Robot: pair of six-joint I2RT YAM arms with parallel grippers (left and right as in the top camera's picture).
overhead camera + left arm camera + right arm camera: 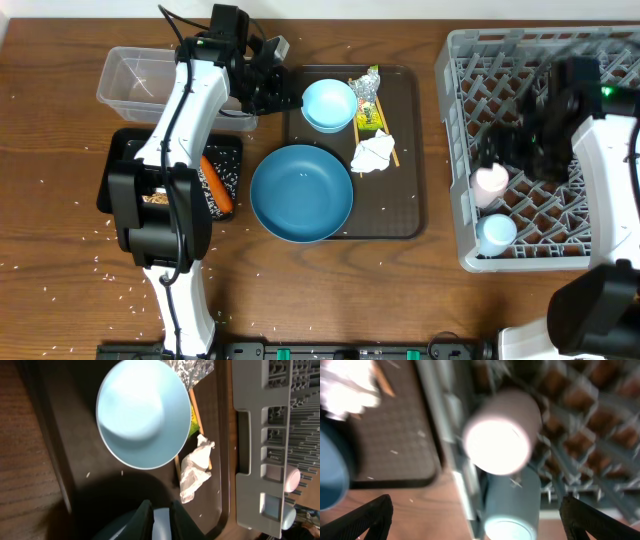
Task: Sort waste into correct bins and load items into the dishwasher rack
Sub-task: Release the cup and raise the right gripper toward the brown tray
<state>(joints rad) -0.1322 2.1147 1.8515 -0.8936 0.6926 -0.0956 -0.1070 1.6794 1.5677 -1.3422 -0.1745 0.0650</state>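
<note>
From overhead, my left pincer (pixel 272 88) hangs over the left edge of the brown serving tray (pixel 405 205), just beside the small light-blue bowl (pixel 328 103). The large blue bowl (pixel 301 193) sits in front of that bowl, partly over the tray's rim. The crumpled white tissue (pixel 374 152) lies on the wooden chopsticks (pixel 391 152), below the yellow-green foil wrapper (pixel 367 100). Off to the left are the clear rectangular plastic tub (pixel 135 80) and the shallow black tray (pixel 222 148), which holds the orange carrot (pixel 216 187) and loose white rice (pixel 230 170). My right pincer (pixel 505 148) is above the grey plastic lattice rack (pixel 458 100), where the pink cup (pixel 491 181) and light-blue cup (pixel 497 232) stand by the left wall.

From my left wrist, my left pincer (pixel 161 508) is all but clenched. A pale strip shows between the fingers, and I cannot tell what it is. The small light-blue bowl (pixel 142 412) sits apart from it on the tray (pixel 65 435). Beyond are the tissue (pixel 195 472), the chopsticks (pixel 197 415), the wrapper (pixel 190 367) and the rack (pixel 250 460).

From my right wrist the view is blurred. My right pincer (pixel 476 501) is spread wide and grasps nothing. Between its fingers (pixel 370 520) are the pink cup (pixel 502 435) and, just beside it, the light-blue cup (pixel 512 505), both inside the rack (pixel 600 410).
</note>
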